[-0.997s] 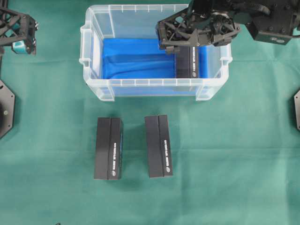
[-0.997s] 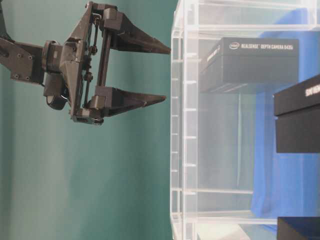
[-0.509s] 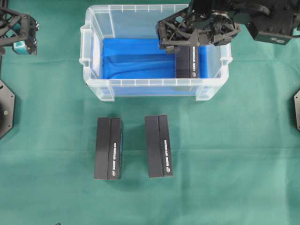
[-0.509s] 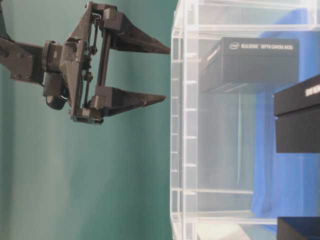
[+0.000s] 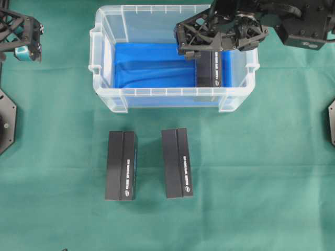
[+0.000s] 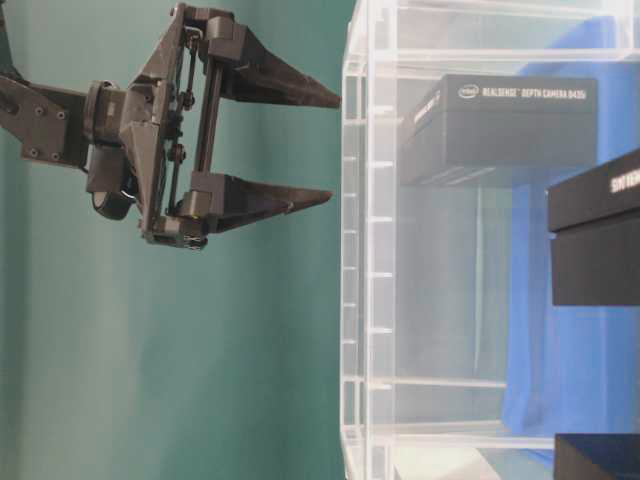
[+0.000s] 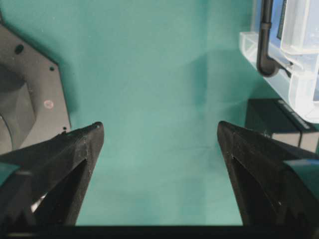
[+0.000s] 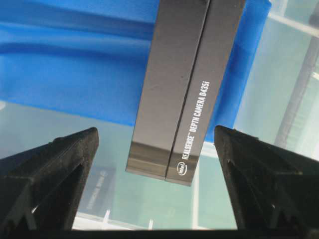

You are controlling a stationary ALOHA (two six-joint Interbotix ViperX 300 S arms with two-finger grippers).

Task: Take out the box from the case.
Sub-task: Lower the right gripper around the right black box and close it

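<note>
Right end effector (image 5: 201,46) over the right end of the case (image 5: 104,95), fingers spread wide to either side of the box (image 5: 210,70) without touching it. In the right wrist view, box (image 8: 187,84) between the two fingertips (image 8: 70,154), lying on the blue cloth (image 8: 65,74) inside the case, white lettering up. Possibly leaning against the near wall; hard to tell through the translucent plastic. Left end effector (image 6: 325,145) spread too, hovering apart from the case's left side, holding nothing. On the green table (image 5: 251,172), two more black boxes (image 5: 121,165) side by side in front of the case.
</note>
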